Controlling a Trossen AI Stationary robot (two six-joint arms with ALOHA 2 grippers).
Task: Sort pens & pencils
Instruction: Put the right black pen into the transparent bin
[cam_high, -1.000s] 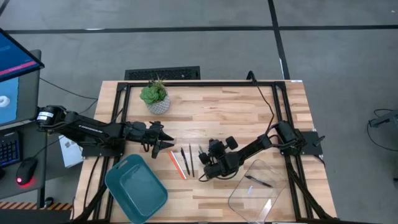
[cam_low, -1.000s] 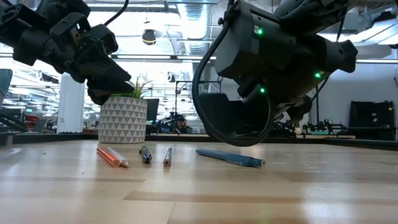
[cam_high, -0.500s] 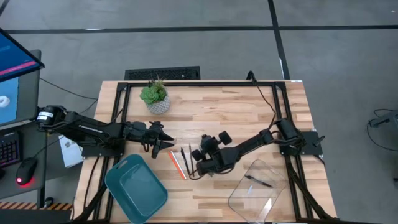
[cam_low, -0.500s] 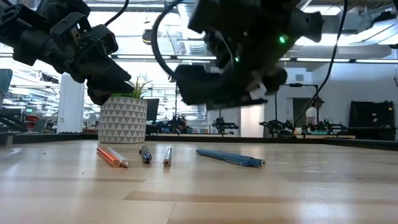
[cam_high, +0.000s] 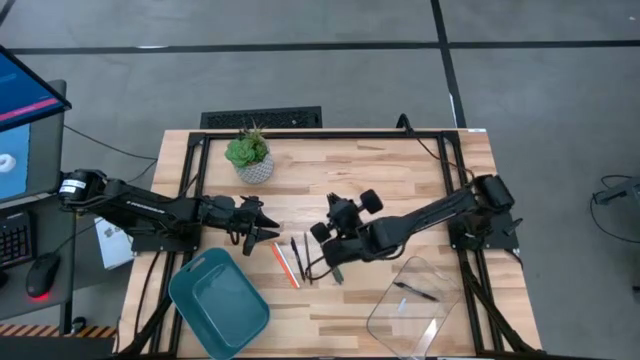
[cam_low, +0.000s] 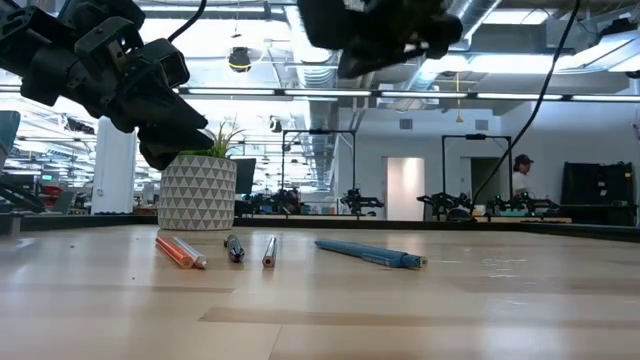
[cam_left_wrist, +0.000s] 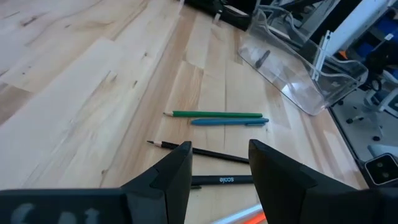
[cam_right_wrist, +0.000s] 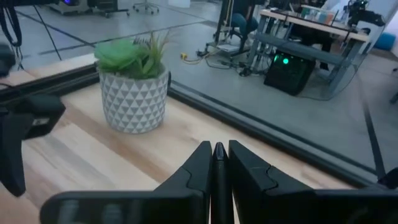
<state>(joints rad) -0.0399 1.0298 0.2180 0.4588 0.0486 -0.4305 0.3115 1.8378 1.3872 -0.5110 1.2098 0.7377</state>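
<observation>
Several sticks lie flat on the table between the arms: an orange-red pencil (cam_high: 285, 265) (cam_low: 178, 251), a black pen (cam_left_wrist: 221, 180), a sharpened black stick (cam_left_wrist: 205, 151), a green pencil (cam_left_wrist: 216, 114) and a teal-blue pen (cam_left_wrist: 229, 122) (cam_low: 370, 254). My left gripper (cam_left_wrist: 219, 168) (cam_high: 262, 228) hangs open above the black pen, clear of the table. My right gripper (cam_right_wrist: 217, 155) (cam_high: 320, 233) is raised high over the sticks, at the top of the low view (cam_low: 385, 30). It points level toward the plant and is shut on a slim black pen. My right gripper pinches a slim black pen (cam_right_wrist: 219, 152) between its two fingers. The pen lies along the fingers, and only its rounded end shows between their tips. It is lifted clear of the table. How much of it reaches back between the fingers is hidden by them.
A potted plant (cam_high: 249, 155) (cam_right_wrist: 134, 93) stands near the far edge. A teal tray (cam_high: 218, 300) sits at the near left. A clear container (cam_high: 412, 298) at the near right holds one black pen (cam_high: 415, 291). A person (cam_low: 522, 170) stands far off in the room.
My right gripper has risen from just above the table to the top of the low view. It has shifted a little toward the far edge and tipped up to point level. The sticks on the table have stayed where they were.
</observation>
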